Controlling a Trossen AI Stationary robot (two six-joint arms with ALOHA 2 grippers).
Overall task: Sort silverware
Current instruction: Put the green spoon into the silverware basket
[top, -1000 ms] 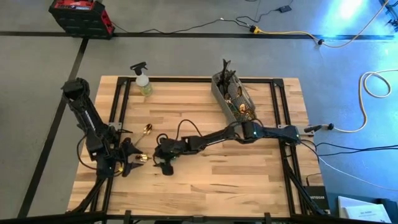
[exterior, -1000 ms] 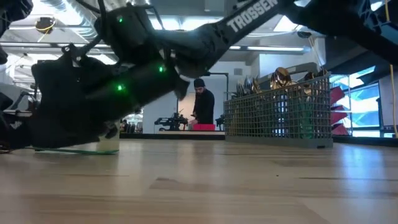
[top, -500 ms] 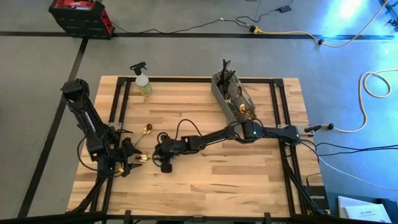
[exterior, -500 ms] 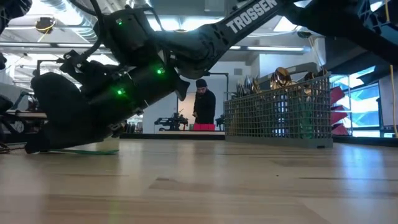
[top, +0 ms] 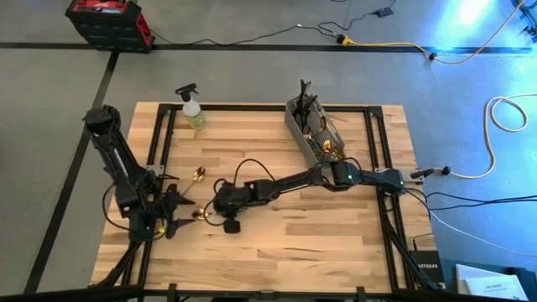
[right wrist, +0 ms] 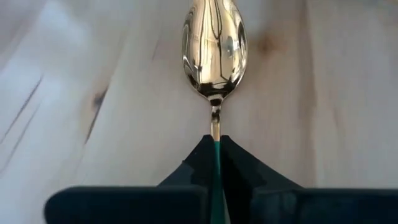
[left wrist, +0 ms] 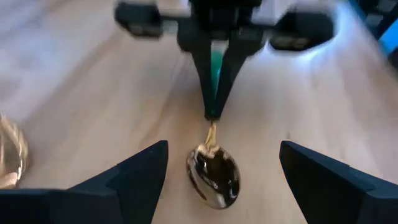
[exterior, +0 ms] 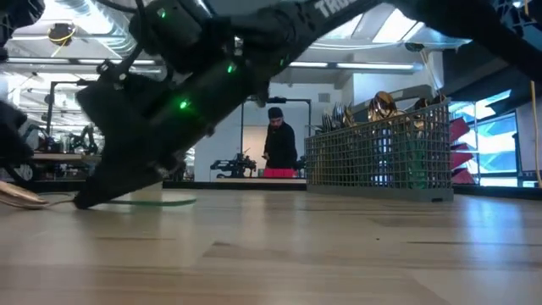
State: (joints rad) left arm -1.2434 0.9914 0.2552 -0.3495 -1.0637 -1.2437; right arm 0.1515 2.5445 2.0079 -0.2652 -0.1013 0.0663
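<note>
The right gripper [right wrist: 215,146] is clamped on the thin green handle of the spoon [right wrist: 214,46] lying on the table [top: 336,226] before the wide-open left gripper [left wrist: 217,163]; lifted, the slim handle may pivot or slip.

Green-handled spoon [right wrist: 215,46]: gold bowl, polished, lying flat on the wooden tabletop at left-centre, handle running back from the bowl. A second gold spoon [top: 199,174] lies just beyond it. Remaining silverware [top: 315,127], gold and dark, stands upright, bunched at the table's far side.
</note>
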